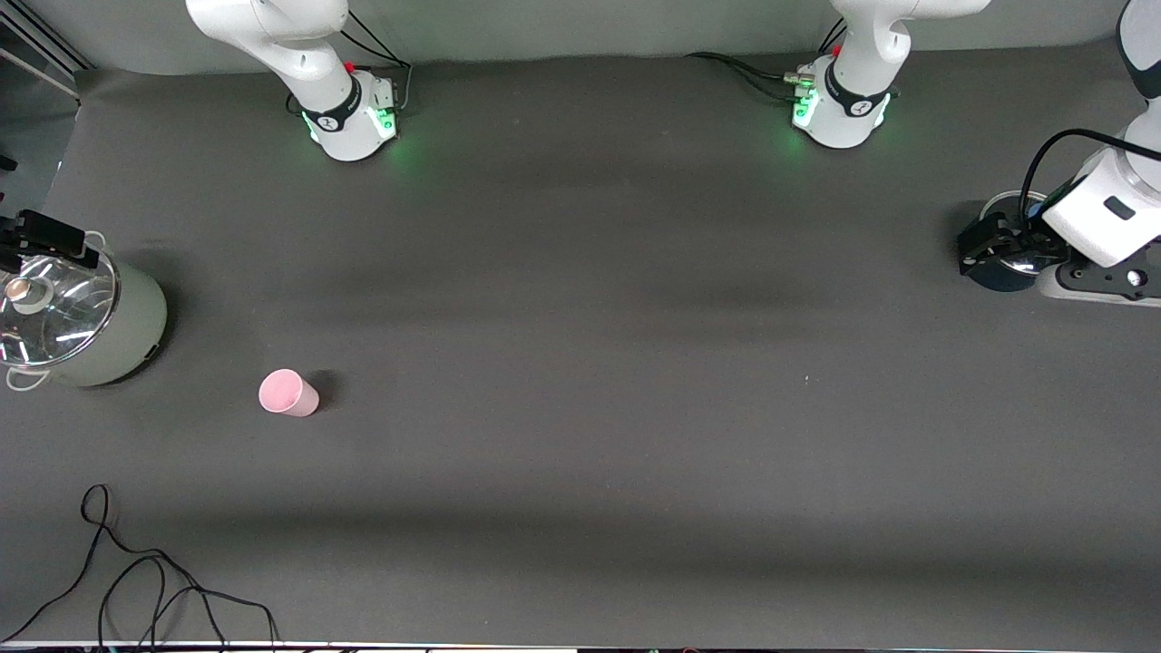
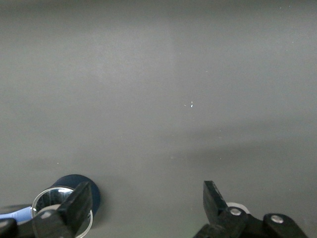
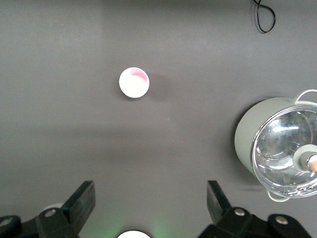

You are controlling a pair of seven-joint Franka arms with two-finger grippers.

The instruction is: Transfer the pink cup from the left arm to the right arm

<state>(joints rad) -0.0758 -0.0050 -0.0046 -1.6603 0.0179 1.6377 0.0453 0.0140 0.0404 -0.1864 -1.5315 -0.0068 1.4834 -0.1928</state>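
Note:
The pink cup [image 1: 288, 393] [image 3: 134, 82] stands upright and alone on the dark table toward the right arm's end, with no gripper touching it. My left gripper [image 1: 987, 250] [image 2: 147, 184] is open and holds nothing. It hangs high at the left arm's end of the table, next to a small dark-blue pot [image 1: 1007, 274] [image 2: 79, 182]. My right gripper [image 3: 150, 186] is open and empty too, high over the table near its own base; it looks down on the cup. The front view shows the right gripper.
A pale green pot [image 1: 122, 340] [image 3: 245, 134] with a glass lid [image 1: 50, 308] [image 3: 285, 151] stands at the right arm's end, beside the cup. A black cable [image 1: 136, 580] [image 3: 265, 17] lies near the table's front edge. My right gripper [image 1: 45, 234] shows over that pot.

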